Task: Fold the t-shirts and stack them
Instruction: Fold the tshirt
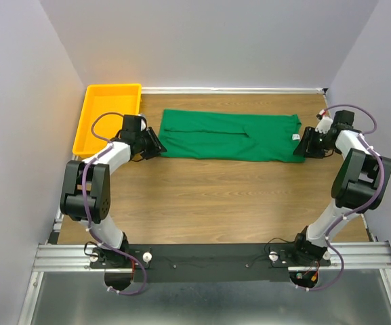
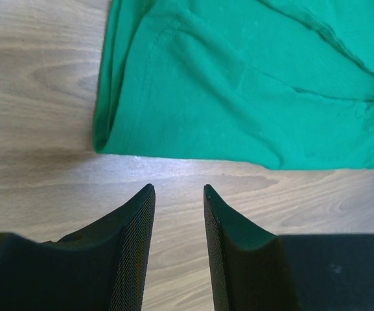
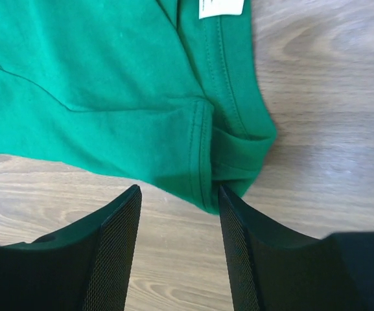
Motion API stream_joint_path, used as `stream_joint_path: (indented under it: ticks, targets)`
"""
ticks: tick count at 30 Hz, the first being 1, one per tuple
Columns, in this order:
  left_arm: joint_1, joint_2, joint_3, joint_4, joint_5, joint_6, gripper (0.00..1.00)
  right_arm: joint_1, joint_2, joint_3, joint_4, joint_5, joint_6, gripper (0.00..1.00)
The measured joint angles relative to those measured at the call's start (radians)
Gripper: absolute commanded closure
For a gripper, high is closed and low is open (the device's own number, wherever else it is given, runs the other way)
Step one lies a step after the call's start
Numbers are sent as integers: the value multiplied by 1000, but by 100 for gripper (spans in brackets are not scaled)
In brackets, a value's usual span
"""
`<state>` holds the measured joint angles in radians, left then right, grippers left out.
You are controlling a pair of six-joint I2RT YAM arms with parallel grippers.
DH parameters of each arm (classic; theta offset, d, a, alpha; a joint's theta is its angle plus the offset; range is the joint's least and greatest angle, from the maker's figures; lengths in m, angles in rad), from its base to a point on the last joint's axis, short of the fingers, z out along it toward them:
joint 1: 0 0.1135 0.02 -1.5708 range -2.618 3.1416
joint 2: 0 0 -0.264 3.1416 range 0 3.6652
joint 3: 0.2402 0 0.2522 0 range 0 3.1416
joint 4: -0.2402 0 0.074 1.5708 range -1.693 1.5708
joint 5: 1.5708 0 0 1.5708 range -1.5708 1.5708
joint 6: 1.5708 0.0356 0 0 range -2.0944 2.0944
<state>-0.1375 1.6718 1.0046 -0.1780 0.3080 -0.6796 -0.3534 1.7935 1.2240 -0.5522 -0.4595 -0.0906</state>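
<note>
Green cotton is laid out as a long, narrow band: the t-shirt (image 1: 229, 135) lies flat on the wooden surface (image 1: 209, 203), already doubled lengthwise, with one hand posted at each short end. The step in hand is judged to be the taking hold of both ends for a fold across the band. The left hand (image 2: 179, 191) is seen with its jaws parted and nothing between them; the hem end of the cloth lies just ahead of its fingertips, apart from them, with bare wood in between. The right hand (image 3: 179, 189) is likewise parted and grips nothing; a folded corner of the cloth reaches down to its fingertips, nearer the right-side finger, and the white neck label (image 3: 220, 8) is seen farther ahead. For the next move, each hand would need to be lowered and advanced until every layer lies between the jaws, then closed, so that no layer is left behind on the lift. A yellow tray (image 1: 107, 115) stands beyond and outward of the left hand, apart from the cloth, and is not judged to be in the way.
</note>
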Motion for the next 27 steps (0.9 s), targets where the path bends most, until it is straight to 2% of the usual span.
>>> stream_joint_path:
  ticks: [11, 18, 27]
  targets:
    - [0, 35, 2, 20, -14, -26, 56, -2, 34, 2, -3, -9, 12, 48]
    - [0, 77, 32, 4, -81, -38, 53, -8, 34, 2, -3, -10, 12, 48]
    - [0, 95, 38, -16, -138, -55, 55, -13, 47, 20, -5, -21, 13, 51]
